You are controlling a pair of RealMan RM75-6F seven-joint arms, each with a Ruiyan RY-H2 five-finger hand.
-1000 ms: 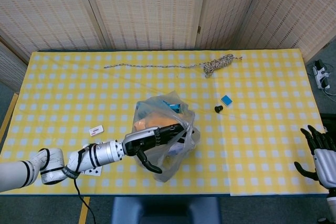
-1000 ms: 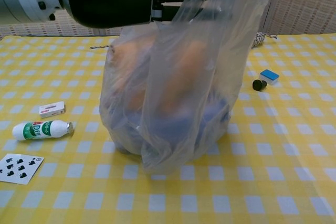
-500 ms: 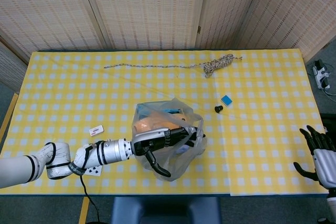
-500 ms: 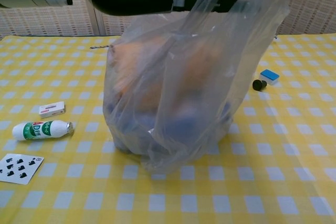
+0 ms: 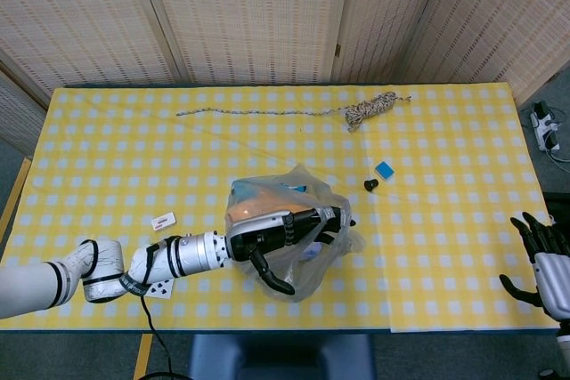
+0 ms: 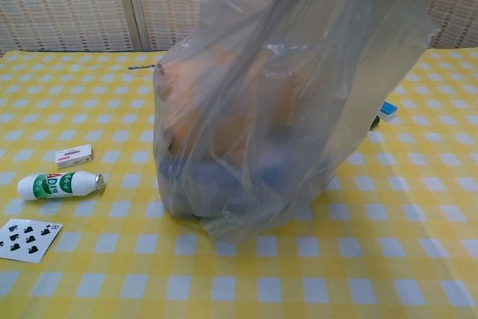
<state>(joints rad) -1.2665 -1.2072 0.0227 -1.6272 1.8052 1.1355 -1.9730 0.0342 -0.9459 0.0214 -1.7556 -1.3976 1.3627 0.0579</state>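
Left hand (image 5: 283, 233) over near-centre of table (image 5: 116, 157), fingers (image 5: 328, 217) hooked through top of clear plastic bag (image 6: 254, 132), gripping it; thumb curled below bag's near side. Bag stretched upward to hand, base resting on yellow checked cloth (orange and blue shapes blur through film, contents not identifiable). Right hand (image 5: 543, 260) at table's far right edge, well apart from bag, fingers spread, holding nothing. Left of bag: small white bottle (image 6: 60, 184), white box (image 6: 74, 155), playing card (image 6: 26, 239).
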